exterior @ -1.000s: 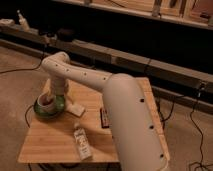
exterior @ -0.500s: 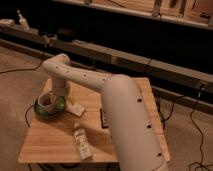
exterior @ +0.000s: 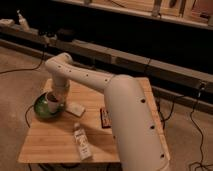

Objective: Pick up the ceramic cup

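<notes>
A small bottle (exterior: 82, 142) lies near the front of the wooden counter (exterior: 50, 145). Farther back on the left, the ceramic cup (exterior: 52, 104) sits on a green plate (exterior: 41, 108). The claw (exterior: 56, 95) is right at the cup; its hold cannot be told.

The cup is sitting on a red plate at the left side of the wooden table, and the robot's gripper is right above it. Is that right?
Not quite. In the camera view the plate is green, not red. The rest holds: the ceramic cup sits on it at the left side of the wooden table, and the gripper is right above the cup.
</notes>
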Robot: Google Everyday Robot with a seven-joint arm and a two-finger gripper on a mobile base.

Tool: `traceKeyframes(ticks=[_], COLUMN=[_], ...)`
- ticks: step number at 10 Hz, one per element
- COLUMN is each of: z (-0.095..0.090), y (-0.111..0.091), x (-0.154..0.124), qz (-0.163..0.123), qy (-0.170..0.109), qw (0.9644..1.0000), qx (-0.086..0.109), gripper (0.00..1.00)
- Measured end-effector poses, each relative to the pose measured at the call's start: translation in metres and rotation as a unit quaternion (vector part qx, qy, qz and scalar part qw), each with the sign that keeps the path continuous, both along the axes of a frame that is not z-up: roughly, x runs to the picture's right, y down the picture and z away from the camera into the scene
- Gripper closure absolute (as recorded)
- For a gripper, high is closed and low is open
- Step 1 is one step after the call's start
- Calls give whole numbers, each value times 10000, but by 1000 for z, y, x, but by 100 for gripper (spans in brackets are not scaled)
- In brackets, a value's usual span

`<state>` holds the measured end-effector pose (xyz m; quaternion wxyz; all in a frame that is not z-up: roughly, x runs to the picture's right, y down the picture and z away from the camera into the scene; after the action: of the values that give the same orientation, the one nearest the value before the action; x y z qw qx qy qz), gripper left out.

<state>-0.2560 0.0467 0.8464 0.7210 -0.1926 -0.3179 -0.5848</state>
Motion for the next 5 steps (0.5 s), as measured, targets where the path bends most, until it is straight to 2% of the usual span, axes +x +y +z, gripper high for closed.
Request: traceKeyframes(ticks=[2, 5], z=[-10, -30], y=[-19, -42], x=[-13, -24], qz=[166, 591], qy=[-205, -540], qw=[9994, 9955], qx=[232, 510], gripper=[100, 100])
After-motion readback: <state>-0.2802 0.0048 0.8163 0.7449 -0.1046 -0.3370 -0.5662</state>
